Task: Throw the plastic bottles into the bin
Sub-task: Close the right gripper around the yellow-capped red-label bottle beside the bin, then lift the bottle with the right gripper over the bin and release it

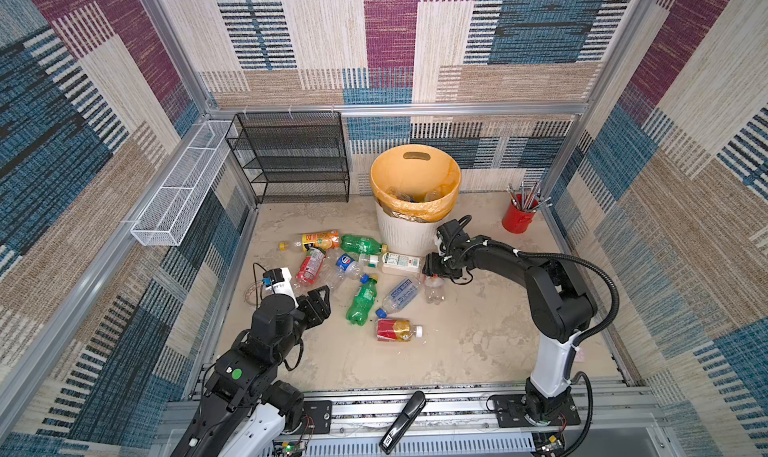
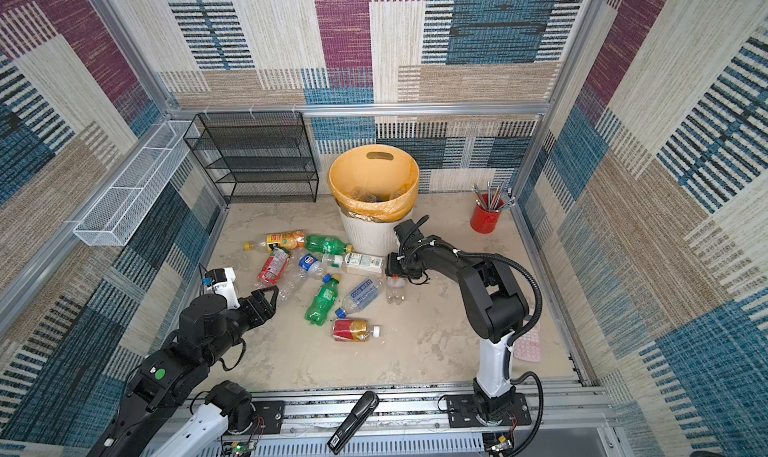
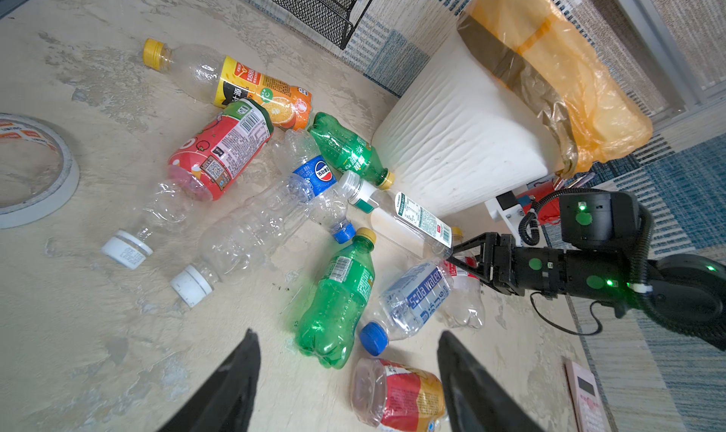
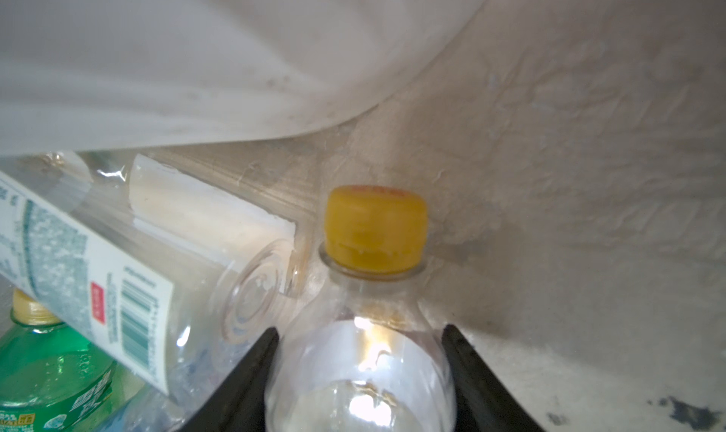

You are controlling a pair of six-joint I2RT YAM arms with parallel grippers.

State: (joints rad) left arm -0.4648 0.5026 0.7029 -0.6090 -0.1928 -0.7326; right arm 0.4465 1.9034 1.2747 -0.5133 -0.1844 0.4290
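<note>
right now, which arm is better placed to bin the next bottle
Right. The right gripper straddles the clear yellow-capped bottle lying beside the bin. The left gripper is open, empty, and farther from the bin.

We are finding the widest free room on the near half of the table (image 1: 478, 342), between the two arm bases, with only the red-and-gold bottle (image 1: 397, 330) lying at its far edge. The plastic bottles (image 1: 361, 301) are crowding the middle-left, leaving few finger gaps. The bin (image 1: 405, 237) is blocking the far middle. The right arm (image 1: 498, 259) is spanning the space before it, and the right gripper (image 4: 359, 332) is sitting in the tight pocket by the bin's foot, jaws pressing the yellow-capped clear bottle (image 4: 361, 359). A bare lane is lying between bin and red pencil cup (image 1: 517, 220). The black mesh rack (image 1: 291, 160) is walling the far left.
</note>
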